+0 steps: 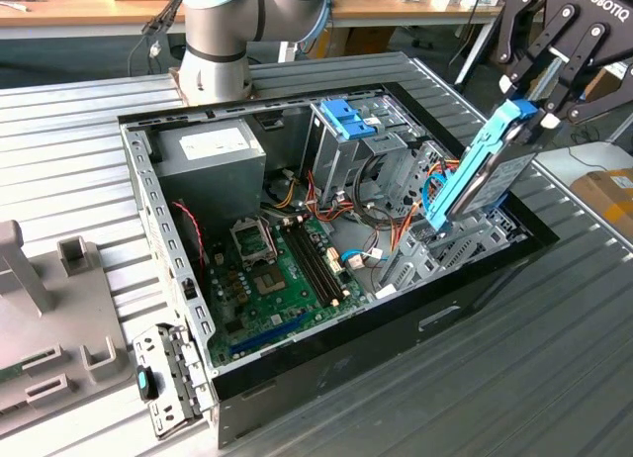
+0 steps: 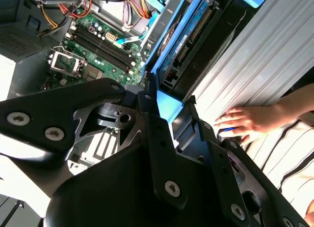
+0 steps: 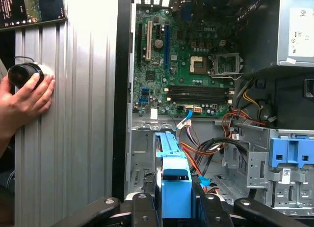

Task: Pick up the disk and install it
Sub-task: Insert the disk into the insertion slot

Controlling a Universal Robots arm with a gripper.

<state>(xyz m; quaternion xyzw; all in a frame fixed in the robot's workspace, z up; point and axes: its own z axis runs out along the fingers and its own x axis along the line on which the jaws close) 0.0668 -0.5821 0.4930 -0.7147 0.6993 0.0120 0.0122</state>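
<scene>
The disk (image 1: 482,175) is off the table and held at a steep tilt over the end of the open computer case (image 1: 396,323) at the exterior view's right; its upper end leans toward the exterior view's right; its lower end points down at the metal drive bay (image 1: 450,244) inside the case; whether that end touches the bay cannot be told. Blue side rails frame the dark disk body; in the first wrist view one blue rail (image 3: 174,185) faces the camera.

The gripper (image 1: 527,109) pinches the upper end of the disk, one finger on each flat side; in both wrist views the black fingers (image 3: 208,207) bracket the blue rail.

Inside the case, the green motherboard (image 1: 282,274) lies flat on the case floor; a silver drive cage (image 1: 341,155) with a blue clip (image 1: 348,119) stands just beside the bay; the grey power supply (image 1: 213,150) sits in the far corner.

The case rests on a ribbed metal table (image 1: 534,368); a person's hand (image 3: 24,101) rests on a dark round knob (image 3: 22,74) on that table, outside the case wall.
</scene>
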